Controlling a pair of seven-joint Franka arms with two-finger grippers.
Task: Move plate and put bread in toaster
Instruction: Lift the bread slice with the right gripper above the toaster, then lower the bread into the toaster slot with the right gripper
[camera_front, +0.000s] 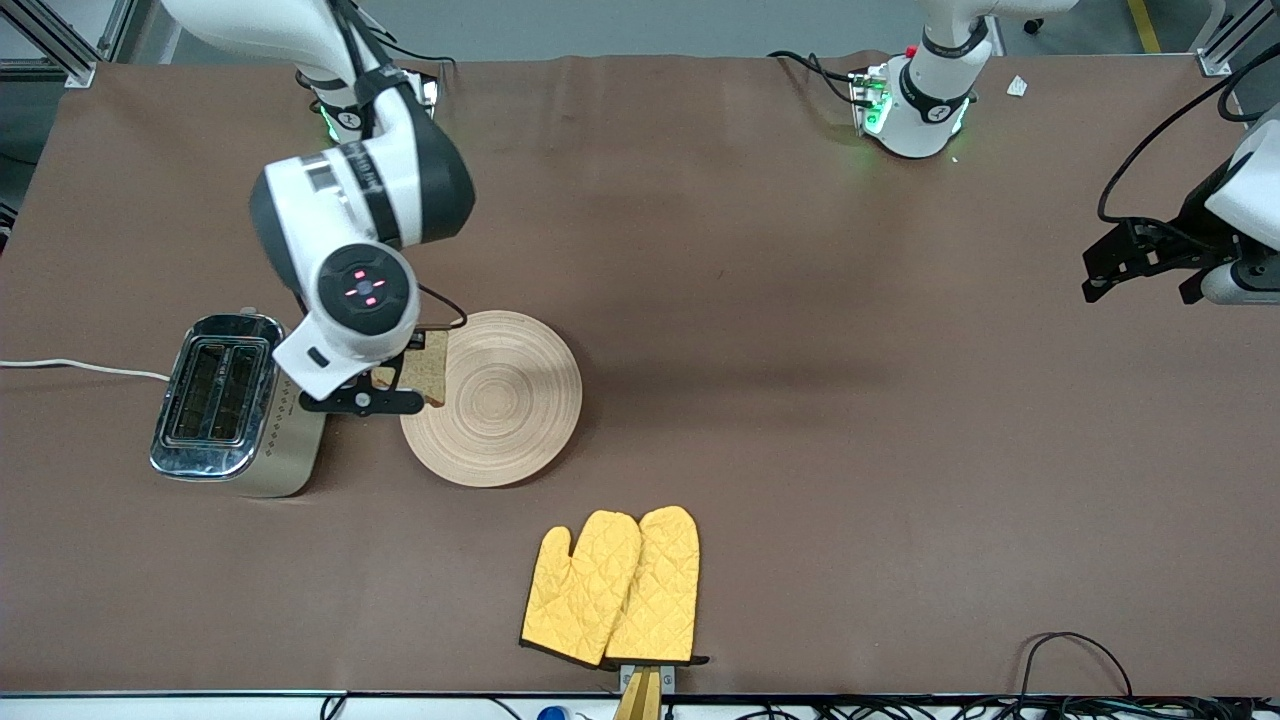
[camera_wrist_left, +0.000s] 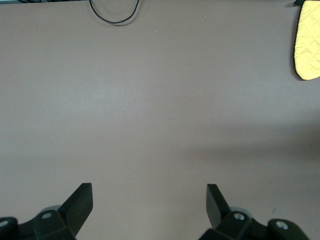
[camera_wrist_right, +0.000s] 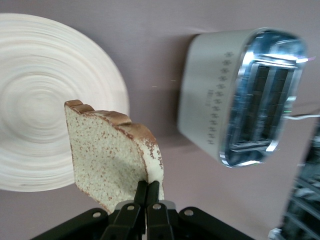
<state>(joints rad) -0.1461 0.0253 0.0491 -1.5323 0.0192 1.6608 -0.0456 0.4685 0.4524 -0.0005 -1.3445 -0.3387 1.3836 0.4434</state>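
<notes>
R gripper (camera_wrist_right: 148, 192): pinched on bread (camera_wrist_right: 107, 152), over plate (camera_front: 505, 400) edge beside toaster (camera_front: 235, 405). L gripper (camera_wrist_left: 149, 199): waits, fingers wide, empty.

Bread (camera_front: 428, 368) in right pincer (camera_front: 400, 385) over plate (camera_front: 500, 400) edge beside toaster (camera_front: 235, 405)

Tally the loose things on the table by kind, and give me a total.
Plate: 1
Bread: 1, held in the right end effector above the table
Toaster: 1
Yellow oven mitts: 2
Total: 5
</notes>
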